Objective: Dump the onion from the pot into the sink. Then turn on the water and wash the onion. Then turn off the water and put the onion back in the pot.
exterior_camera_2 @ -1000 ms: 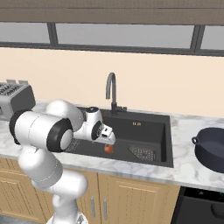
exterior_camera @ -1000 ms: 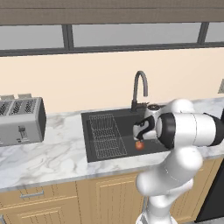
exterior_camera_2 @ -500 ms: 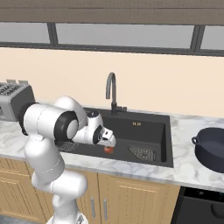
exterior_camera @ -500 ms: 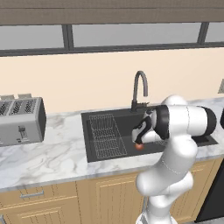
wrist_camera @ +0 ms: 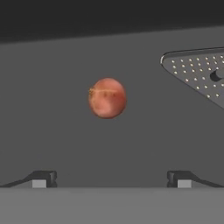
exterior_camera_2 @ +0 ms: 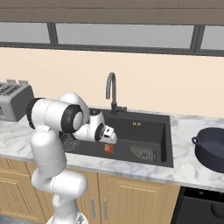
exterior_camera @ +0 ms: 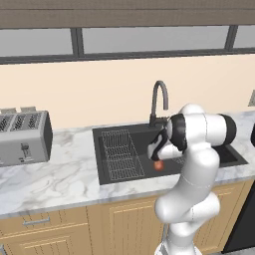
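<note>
The onion [wrist_camera: 107,98], a small orange-red ball, lies on the floor of the dark grey sink [exterior_camera: 115,133] near its front wall. It also shows as a red spot, the onion [exterior_camera: 159,166] [exterior_camera_2: 108,148]. My gripper [wrist_camera: 111,179] hangs open just above it, and the onion sits centred ahead of the gap with nothing between the fingertips [wrist_camera: 43,178]. The hand reaches down into the basin as gripper [exterior_camera: 156,155] and gripper [exterior_camera_2: 111,140]. The pot [exterior_camera_2: 212,149], dark and round, stands on the counter right of the sink. Water is out of view.
A curved dark faucet [exterior_camera: 158,102] [exterior_camera_2: 111,91] rises behind the basin. A wire rack [exterior_camera: 121,155] fills the sink's left part and a perforated drain cover [wrist_camera: 199,73] lies right of the onion. A silver toaster [exterior_camera: 23,137] sits on the marble counter at the left.
The arm's elbow has swung upright and toward the sink while the hand stayed over the onion, dipping slightly. The onion has not moved and the jaws stayed open.
</note>
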